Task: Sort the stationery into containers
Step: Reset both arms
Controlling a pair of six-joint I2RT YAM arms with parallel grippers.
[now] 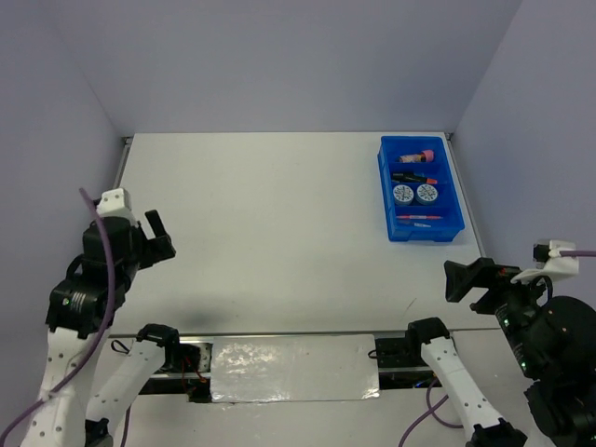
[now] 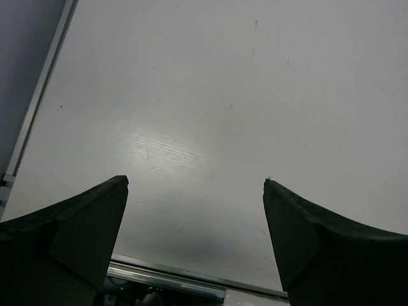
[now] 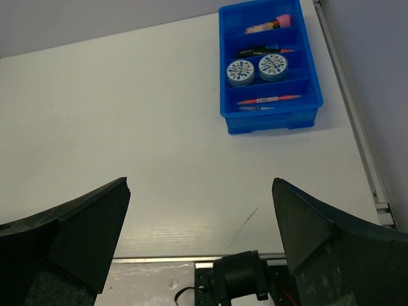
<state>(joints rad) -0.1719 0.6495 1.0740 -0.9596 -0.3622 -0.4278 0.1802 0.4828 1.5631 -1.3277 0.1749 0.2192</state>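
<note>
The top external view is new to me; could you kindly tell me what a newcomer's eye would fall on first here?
The bright blue tray stands out at the far right of the white table. Its compartments hold, far to near, a pink tube, dark highlighters, two round patterned discs side by side, and thin pens. The left gripper and right gripper hang open and empty near the arms' bases.
</note>
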